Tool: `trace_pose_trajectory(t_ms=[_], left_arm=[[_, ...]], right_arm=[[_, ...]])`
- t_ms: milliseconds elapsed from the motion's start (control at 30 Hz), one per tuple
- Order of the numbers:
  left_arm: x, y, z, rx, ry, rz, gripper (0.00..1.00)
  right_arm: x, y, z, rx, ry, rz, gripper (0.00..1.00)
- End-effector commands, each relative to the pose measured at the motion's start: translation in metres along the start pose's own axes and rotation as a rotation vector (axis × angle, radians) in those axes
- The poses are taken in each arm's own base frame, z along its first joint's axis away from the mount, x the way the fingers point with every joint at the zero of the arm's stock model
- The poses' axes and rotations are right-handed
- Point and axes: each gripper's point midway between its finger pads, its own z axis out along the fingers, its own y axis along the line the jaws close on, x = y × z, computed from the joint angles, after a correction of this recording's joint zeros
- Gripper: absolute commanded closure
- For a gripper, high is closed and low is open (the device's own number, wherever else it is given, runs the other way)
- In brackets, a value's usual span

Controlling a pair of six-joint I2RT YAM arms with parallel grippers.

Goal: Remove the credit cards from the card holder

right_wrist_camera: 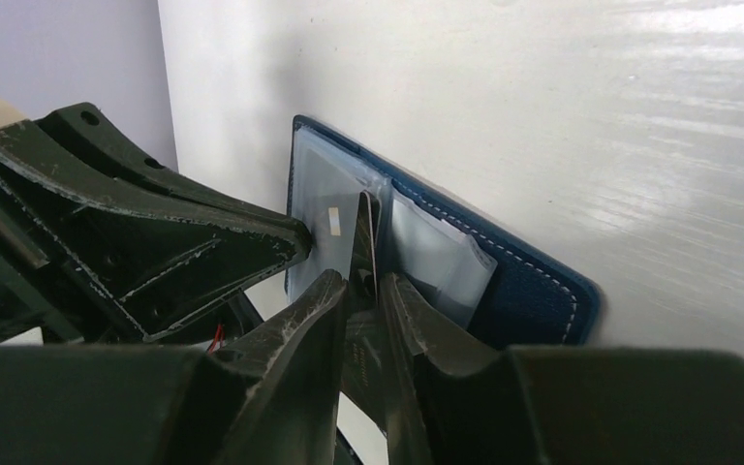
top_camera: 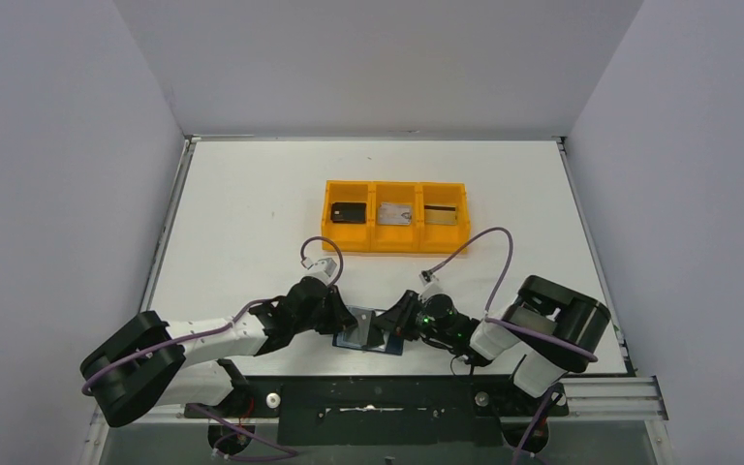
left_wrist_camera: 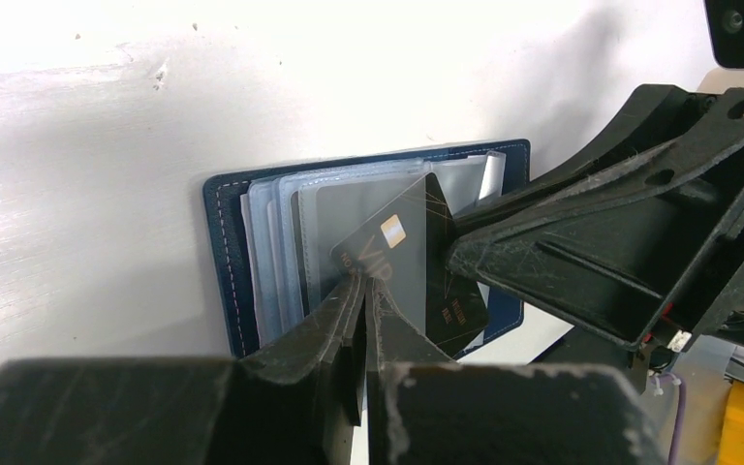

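Observation:
The navy card holder lies open near the table's front edge, between both grippers; its clear sleeves show in the left wrist view and the right wrist view. A black credit card with a gold chip sticks partway out of a sleeve, and it is edge-on in the right wrist view. My right gripper is part open around this card; it also shows from above. My left gripper is shut on a clear sleeve of the holder, just left of the card.
An orange three-compartment tray stands behind the grippers. It holds a dark card on the left, a silver-grey card in the middle and a gold-tan card on the right. The two grippers' fingertips nearly touch.

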Motion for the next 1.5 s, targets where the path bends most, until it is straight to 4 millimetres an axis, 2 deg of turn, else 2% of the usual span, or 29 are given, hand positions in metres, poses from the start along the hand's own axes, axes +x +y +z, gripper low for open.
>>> trace_pose_trajectory(t_ms=[0,67,167,267,533,600,700,767,900,1033,1133,1267,1400,1467], left_arm=[[0.031,0.052,-0.003,-0.185,0.092,0.02,0.97],[0.029,0.051,-0.003,-0.183,0.087,0.02,0.97],[0.028,0.052,-0.002,-0.188,0.078,0.02,0.97],[0.028,0.053,-0.002,-0.192,0.08,0.012,0.97],[0.024,0.053,-0.005,-0.2,0.059,0.009,0.98],[0.023,0.05,-0.005,-0.189,0.058,0.011,0.98],[0.019,0.046,-0.006,-0.179,0.048,0.014,0.98],[0.013,0.038,-0.006,-0.163,0.036,0.012,0.96],[-0.005,0.015,-0.01,-0.103,-0.009,0.025,0.85],[-0.028,0.002,-0.017,-0.104,-0.076,0.061,0.73],[-0.043,-0.002,-0.026,-0.12,-0.117,0.071,0.6],[-0.066,0.001,-0.045,-0.151,-0.186,0.094,0.44],[-0.097,0.014,-0.065,-0.204,-0.247,0.08,0.33],[-0.112,0.021,-0.075,-0.205,-0.262,0.045,0.27]], right_arm=[[0.006,0.023,-0.004,-0.093,0.043,-0.053,0.78],[0.01,0.027,-0.001,-0.106,0.069,-0.076,0.78],[0.009,0.026,0.005,-0.102,0.068,-0.052,0.88],[0.004,0.02,-0.001,-0.103,0.036,-0.006,0.96],[-0.013,-0.006,-0.026,-0.032,-0.036,0.037,1.0],[-0.018,-0.003,-0.029,-0.035,-0.056,0.042,1.0],[-0.029,0.014,-0.032,-0.079,-0.087,0.02,1.0],[-0.037,0.016,-0.033,-0.044,-0.1,-0.014,1.0],[-0.066,0.032,-0.044,0.031,-0.195,-0.131,1.0],[-0.103,0.039,-0.073,0.119,-0.363,-0.212,1.0],[-0.124,0.063,-0.09,0.059,-0.473,-0.299,1.0],[-0.146,0.091,-0.098,0.056,-0.543,-0.503,1.0],[-0.162,0.115,-0.087,0.079,-0.553,-0.715,1.0],[-0.168,0.135,-0.079,0.065,-0.545,-0.835,1.0]])
